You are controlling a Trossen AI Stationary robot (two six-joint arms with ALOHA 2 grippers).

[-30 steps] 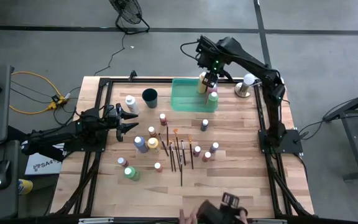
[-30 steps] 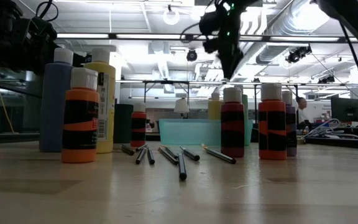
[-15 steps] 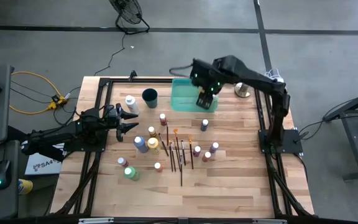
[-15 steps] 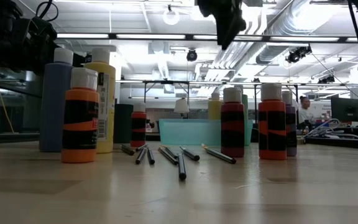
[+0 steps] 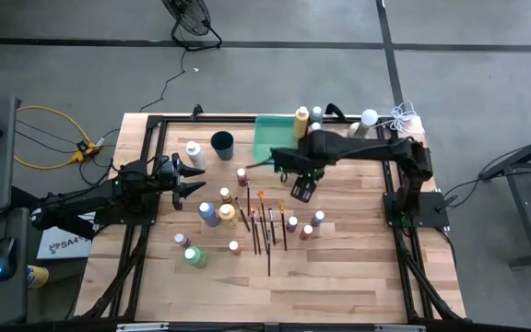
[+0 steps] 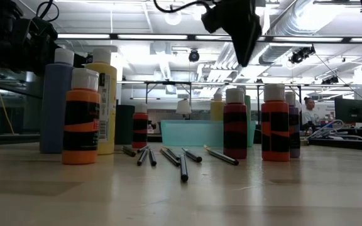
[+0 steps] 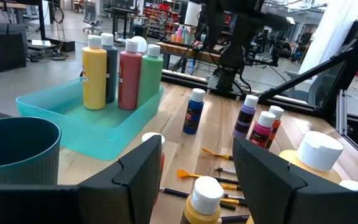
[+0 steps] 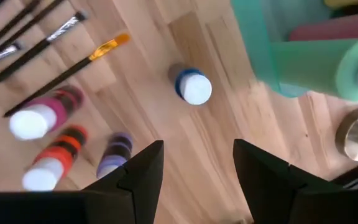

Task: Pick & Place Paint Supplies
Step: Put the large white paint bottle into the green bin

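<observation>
The right gripper [image 5: 302, 189], fingers parted and empty, moves well above the upright blue bottle [image 5: 303, 185] at frame centre; the left gripper [image 5: 190, 175], also parted and empty, waits far left.

Illumination even and bright, from ceiling strip lights [image 6: 137, 36] visible behind the orange bottle [image 6: 80, 117]. Shadows on the counter [image 5: 339, 258] short and soft. Right wrist view smeared by motion blur around the white-capped blue bottle [image 8: 191, 86]. Low view backlit: near bottles dark, foreground counter soft.

blue bottle [image 5: 303, 185] | under right arm | tray [image 8: 253, 43] | cropped
</observation>
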